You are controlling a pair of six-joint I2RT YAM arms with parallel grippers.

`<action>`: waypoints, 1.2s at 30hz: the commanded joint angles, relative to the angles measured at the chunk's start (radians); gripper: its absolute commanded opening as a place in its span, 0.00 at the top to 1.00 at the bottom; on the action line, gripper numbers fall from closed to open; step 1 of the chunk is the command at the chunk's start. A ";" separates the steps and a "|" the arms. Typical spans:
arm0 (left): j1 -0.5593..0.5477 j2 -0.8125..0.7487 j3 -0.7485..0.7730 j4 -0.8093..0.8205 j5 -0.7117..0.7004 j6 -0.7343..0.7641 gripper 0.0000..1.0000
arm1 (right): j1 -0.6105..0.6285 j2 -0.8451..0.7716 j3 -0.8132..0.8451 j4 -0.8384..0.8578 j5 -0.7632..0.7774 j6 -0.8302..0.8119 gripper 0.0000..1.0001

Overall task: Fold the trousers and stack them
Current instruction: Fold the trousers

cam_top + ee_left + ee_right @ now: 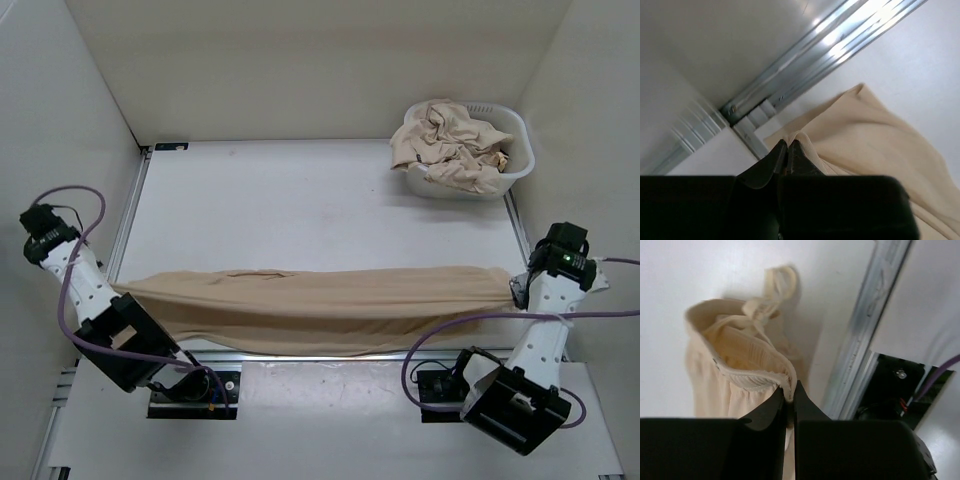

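One pair of beige trousers (320, 308) is held up, stretched between my grippers over the near part of the table, from left edge to right edge. My left gripper (122, 293) is shut on its left end; the left wrist view shows the pinched fabric edge (805, 137) between my closed fingers (788, 147). My right gripper (518, 290) is shut on the right end, pinching the elastic waistband (752, 379) at my fingertips (790, 390); a drawstring (771, 292) hangs loose. More beige trousers (450, 140) lie crumpled in the basket.
A white plastic basket (518, 165) stands at the far right corner of the table. Aluminium rails (830, 47) edge the table at left and right (867, 327). White walls enclose the table. Purple cables loop off both arms.
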 commanded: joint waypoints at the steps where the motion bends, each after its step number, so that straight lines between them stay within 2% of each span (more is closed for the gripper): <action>1: 0.034 -0.013 -0.106 -0.001 -0.034 0.000 0.85 | -0.005 -0.020 -0.077 -0.037 0.103 0.019 1.00; 3: 0.062 -0.013 -0.137 0.024 -0.034 0.000 0.85 | -0.005 -0.029 -0.150 0.021 0.078 0.001 1.00; 4: 0.062 0.004 -0.137 0.024 -0.023 0.000 0.85 | -0.005 -0.016 -0.168 0.047 0.008 -0.013 1.00; 7: 0.017 0.090 -0.007 0.024 0.021 0.000 0.85 | -0.005 0.072 -0.152 0.159 -0.090 -0.013 1.00; 10: -0.076 0.200 0.202 0.010 0.032 0.000 0.85 | -0.005 0.209 0.002 0.229 -0.167 -0.004 1.00; 11: -0.137 0.256 0.257 0.010 0.032 0.000 0.85 | -0.005 0.292 0.058 0.229 -0.179 -0.004 1.00; 12: -0.166 0.281 0.367 0.000 0.017 0.000 0.85 | -0.005 0.332 0.186 0.218 -0.195 -0.004 1.00; 15: -0.259 0.360 0.569 -0.022 -0.015 0.000 0.85 | -0.005 0.443 0.403 0.178 -0.229 -0.004 1.00; 17: -0.285 0.380 0.670 -0.036 -0.025 0.000 0.85 | -0.005 0.454 0.470 0.157 -0.239 -0.004 1.00; 19: -0.296 0.366 0.684 -0.036 -0.025 0.000 0.85 | -0.005 0.443 0.470 0.147 -0.239 -0.013 1.00; 21: -0.296 0.325 0.670 -0.036 -0.025 0.000 0.85 | -0.005 0.417 0.424 0.147 -0.239 -0.013 1.00; 27: -0.248 0.196 0.460 -0.036 -0.060 0.000 0.85 | -0.031 0.262 0.263 0.137 -0.204 -0.023 1.00; 31: -0.153 0.081 0.289 -0.036 -0.060 0.000 0.85 | -0.042 0.193 0.153 0.113 -0.128 -0.042 1.00; 36: -0.070 -0.045 -0.037 -0.036 -0.049 0.000 0.85 | -0.042 0.158 0.024 0.113 -0.037 -0.066 1.00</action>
